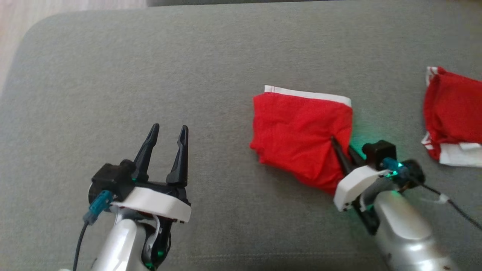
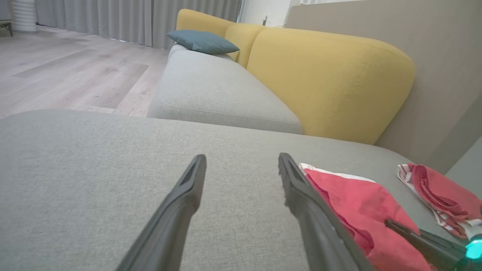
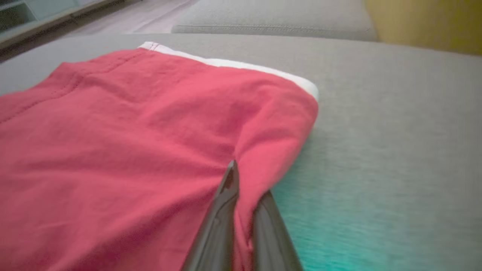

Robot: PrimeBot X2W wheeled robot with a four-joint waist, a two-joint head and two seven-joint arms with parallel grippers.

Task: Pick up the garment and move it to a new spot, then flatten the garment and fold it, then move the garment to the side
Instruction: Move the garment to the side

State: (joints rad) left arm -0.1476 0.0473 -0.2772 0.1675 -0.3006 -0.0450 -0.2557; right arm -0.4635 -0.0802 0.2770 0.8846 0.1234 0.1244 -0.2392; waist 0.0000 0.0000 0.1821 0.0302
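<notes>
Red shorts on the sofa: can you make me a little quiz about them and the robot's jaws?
1. True or false: the right gripper has its jaws shut on the red garment.
2. Pick one. The left gripper has its jaws: A) open over the bare grey cushion; B) shut on cloth; C) shut on a sock.
3. Fill the gap: the strip along the garment's far edge is coloured ____.

Key: 1 true; 2 A; 3 white.
</notes>
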